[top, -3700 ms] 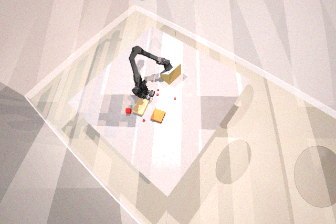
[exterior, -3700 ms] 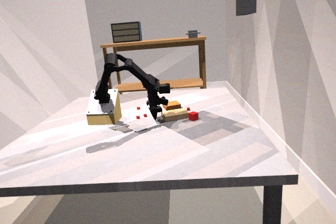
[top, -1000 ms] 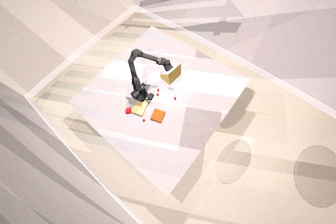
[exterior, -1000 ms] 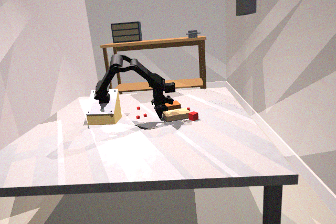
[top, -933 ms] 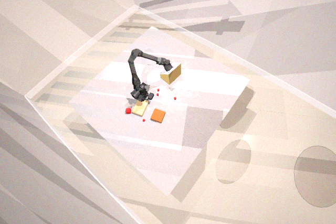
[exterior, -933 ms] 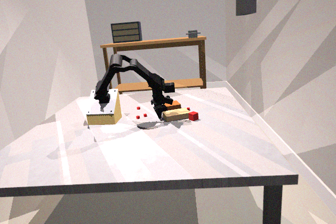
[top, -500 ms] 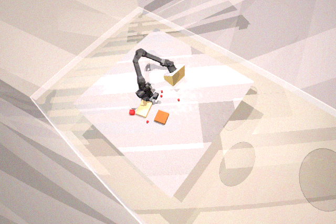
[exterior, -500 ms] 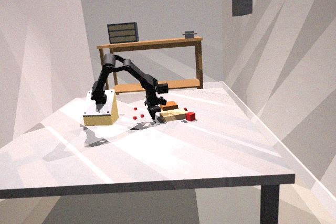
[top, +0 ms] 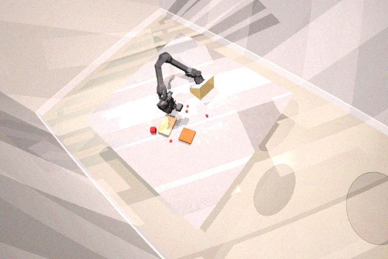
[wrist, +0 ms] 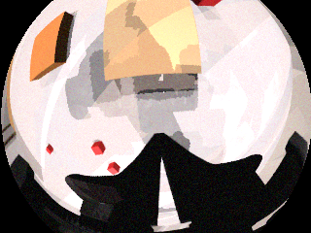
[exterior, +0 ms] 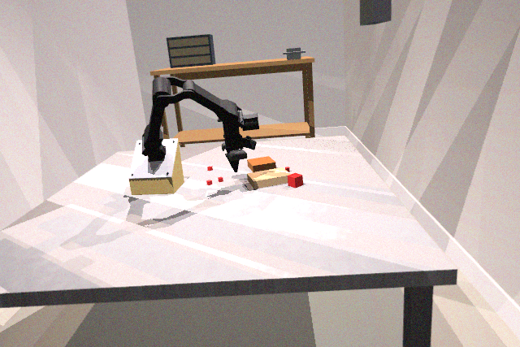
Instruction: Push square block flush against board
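Square block (top: 187, 135) (exterior: 261, 162) (wrist: 46, 46) sits flat, apart from the board (top: 167, 125) (exterior: 268, 178) (wrist: 153, 39), on its far side. My gripper (top: 170, 114) (exterior: 236, 170) (wrist: 159, 138) is fully shut, w/ nothing held; I'd go round, set tips low, push block's far face near-ward, approx. mid-face, edges even.

Wooden shelf unit (exterior: 308, 99) behind; pale, light-streaked walls (exterior: 252, 7).

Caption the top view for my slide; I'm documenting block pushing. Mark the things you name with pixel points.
Closed gripper (top: 169, 114) near the tan board (top: 167, 125), orange square block (top: 187, 135) lying apart.
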Robot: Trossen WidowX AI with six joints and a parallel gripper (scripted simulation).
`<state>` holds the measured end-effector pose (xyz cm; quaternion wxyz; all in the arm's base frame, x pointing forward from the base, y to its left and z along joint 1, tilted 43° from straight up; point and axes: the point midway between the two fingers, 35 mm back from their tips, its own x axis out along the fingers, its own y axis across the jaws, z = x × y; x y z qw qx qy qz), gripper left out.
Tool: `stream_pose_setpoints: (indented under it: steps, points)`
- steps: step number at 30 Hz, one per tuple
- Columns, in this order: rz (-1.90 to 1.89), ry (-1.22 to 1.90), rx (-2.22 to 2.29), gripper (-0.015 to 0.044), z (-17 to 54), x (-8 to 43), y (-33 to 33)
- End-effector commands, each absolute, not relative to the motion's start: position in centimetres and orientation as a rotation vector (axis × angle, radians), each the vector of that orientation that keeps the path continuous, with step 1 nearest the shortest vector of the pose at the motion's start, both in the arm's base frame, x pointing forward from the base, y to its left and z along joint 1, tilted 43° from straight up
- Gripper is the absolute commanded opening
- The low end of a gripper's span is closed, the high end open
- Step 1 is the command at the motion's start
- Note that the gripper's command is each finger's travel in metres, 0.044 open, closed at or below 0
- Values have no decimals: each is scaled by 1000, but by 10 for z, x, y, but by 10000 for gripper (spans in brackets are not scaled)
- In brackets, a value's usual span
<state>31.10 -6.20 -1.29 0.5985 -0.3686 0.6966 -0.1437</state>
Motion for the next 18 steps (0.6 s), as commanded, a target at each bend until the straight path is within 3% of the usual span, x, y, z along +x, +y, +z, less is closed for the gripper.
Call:
stream_pose_setpoints:
  steps: [1,18]
  points:
    - [-371,1606,-810,0,-12,316,-62]
    - [-797,1383,-354,0,-2,381,-67]
